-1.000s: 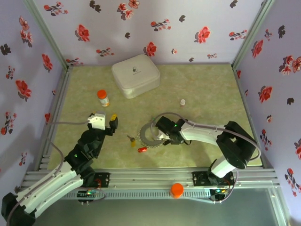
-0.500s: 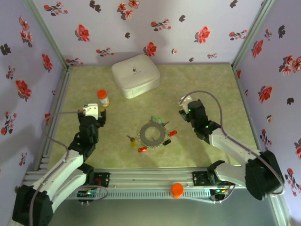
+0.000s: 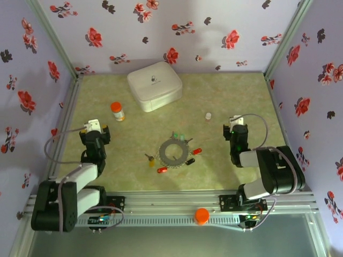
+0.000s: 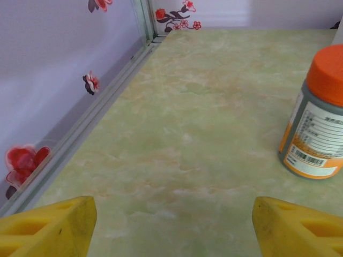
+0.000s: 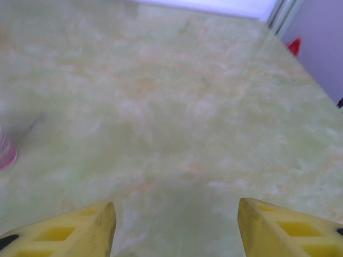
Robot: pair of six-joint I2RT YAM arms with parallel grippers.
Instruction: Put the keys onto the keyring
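Note:
The keyring (image 3: 174, 152), a dark grey ring, lies flat on the table's middle. Tiny keys lie round it: a red one (image 3: 162, 169) at its near left, a yellow one (image 3: 151, 160), a black one (image 3: 190, 161), another red one (image 3: 197, 151) and a green one (image 3: 178, 136) at its far edge. My left gripper (image 3: 96, 128) is drawn back at the left, far from the ring, open over bare table (image 4: 174, 225). My right gripper (image 3: 237, 127) is drawn back at the right, also open and empty (image 5: 177, 225).
An orange-capped pill bottle (image 3: 117, 111) (image 4: 319, 134) stands just ahead and to the right of my left gripper. A white rounded case (image 3: 154, 85) sits at the back. A small vial (image 3: 208, 116) (image 5: 5, 152) stands left of my right gripper. Walls close off both sides.
My right gripper left the keyring, opened and pulled back to the right. The left arm folded back to the left. The ring and keys stay on the table.

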